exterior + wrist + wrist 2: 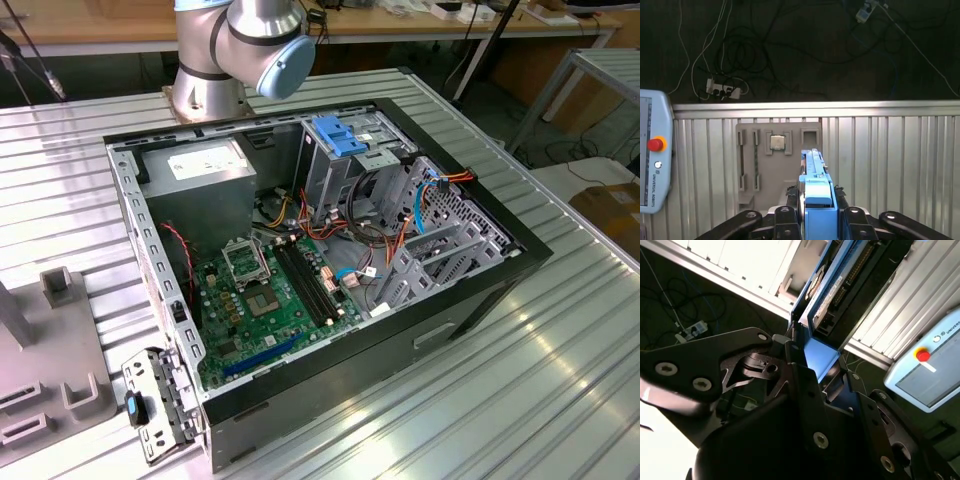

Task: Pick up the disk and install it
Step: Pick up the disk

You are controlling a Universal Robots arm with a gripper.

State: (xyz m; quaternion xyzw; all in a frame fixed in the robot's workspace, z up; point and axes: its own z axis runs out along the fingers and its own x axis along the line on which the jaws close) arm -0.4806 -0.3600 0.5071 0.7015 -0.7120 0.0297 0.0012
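Right now the disk (pixel 817 192) sits in the end effector (pixel 817 222), which is closed on it. In the first wrist view the black fingers (pixel 852 217) press on its light-blue sides, one finger on each side. The disk stands on its thin edge and sticks out past the fingers. It looks to be held up off the ribbed metal surface (pixel 890 160). Beyond it on the surface lies a grey tray (pixel 747 150) with a small chip (pixel 777 142) in it.

We think the hold could be the first trouble. The blue sides look like smooth plastic, and a lot of the disk hangs out past the fingers. A bump or a quick turn could make it tip or slide out.

In the exterior view the computer case (pixel 470 300) lies open on the surface. We guess the disk goes in the metal cage (pixel 325 175) under the blue latch (pixel 340 135). That cage looks narrow, so a tilted disk may jam on its edge. Orange and blue wires (pixel 405 225) hang just beside the cage and could get caught or pinched. A dropped disk could hit the green board (pixel 270 300).
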